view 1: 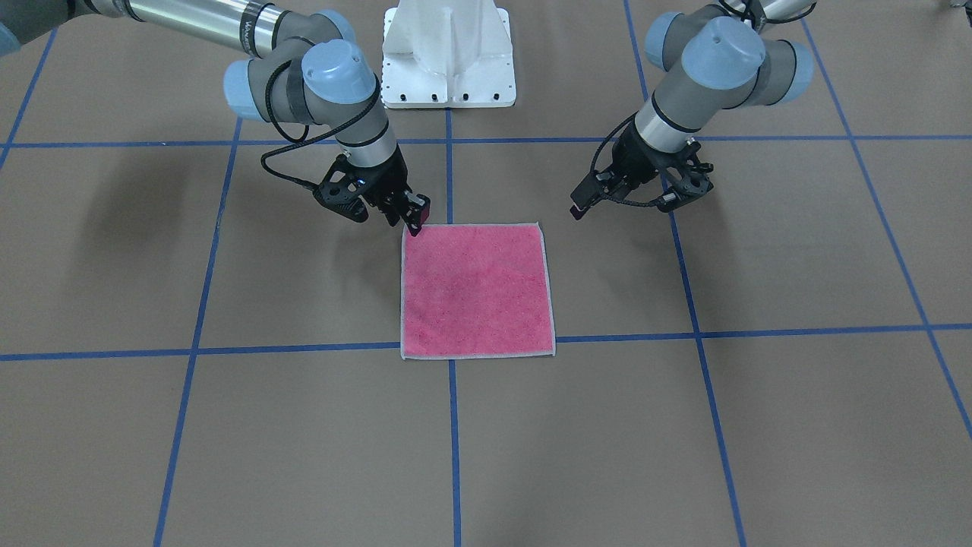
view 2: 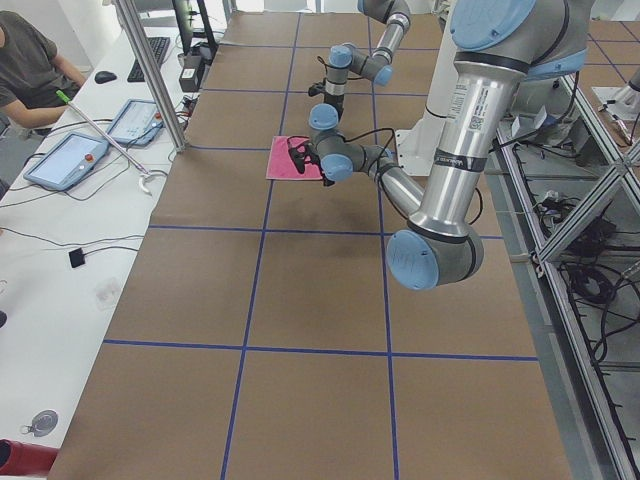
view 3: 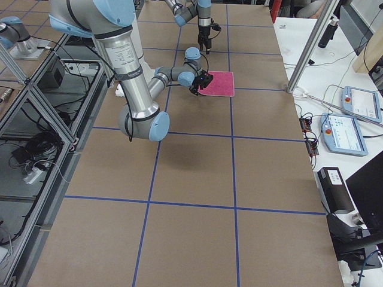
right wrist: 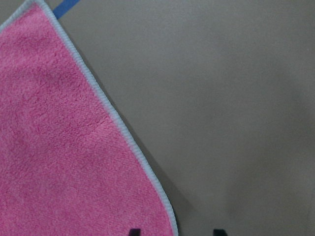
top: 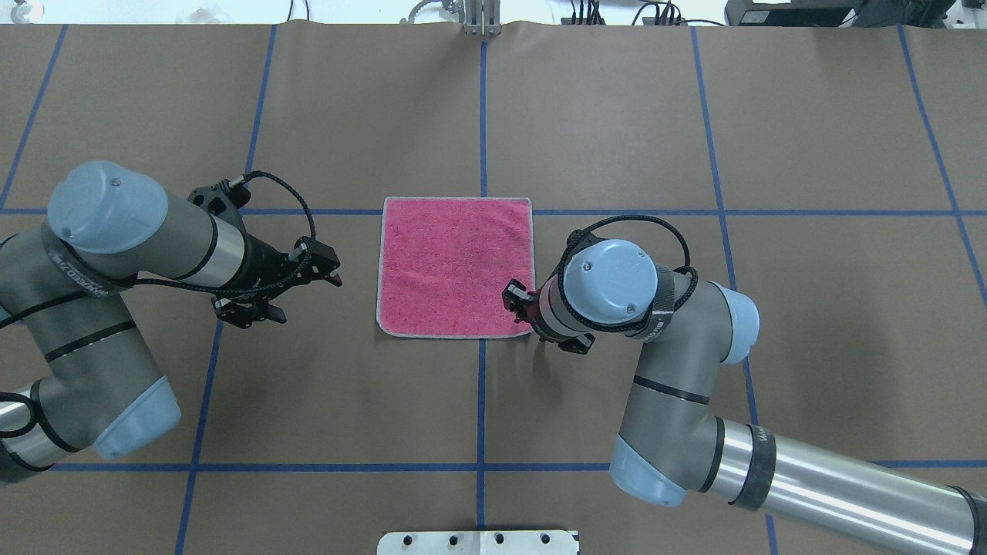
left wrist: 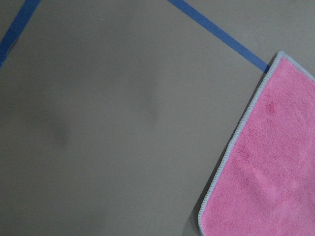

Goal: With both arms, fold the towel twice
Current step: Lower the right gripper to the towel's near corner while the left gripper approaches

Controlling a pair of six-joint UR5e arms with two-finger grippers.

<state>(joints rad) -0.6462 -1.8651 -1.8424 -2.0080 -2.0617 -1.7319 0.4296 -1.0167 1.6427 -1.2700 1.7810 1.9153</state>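
Nearest the robot, white pedestal base [top: 478, 542] sits at the bench [top: 617, 116] edge on the centre blue tape line [top: 482, 401]. Both arms reach forward from there. Right arm [top: 671, 385] bends in toward centre, with the right gripper [view 1: 414, 219] angled down at the towel's [top: 455, 266] near right corner. Right wrist view shows two dark fingers [right wrist: 134, 231] spread apart at the bottom edge, with the corner's stitched border ending between them, nothing pinched. Can't tell whether the tips touch cloth or bench. Left arm [top: 85, 308] comes in from the other side. Left gripper [top: 333, 274] hangs over bare bench, clearly apart from the towel's left edge and roughly level with the towel's middle. Left fingers: they are spread wide apart, though the left wrist view shows no fingers, only bare bench, tape and one towel corner with its light border. Towel lies flat and unfolded, pink face up, at bench centre, squared to the tape grid and sitting across the centre line. Its far edge lies just past the cross line, so it covers that tape crossing. Beyond it, the centre line runs on to the far bench edge.
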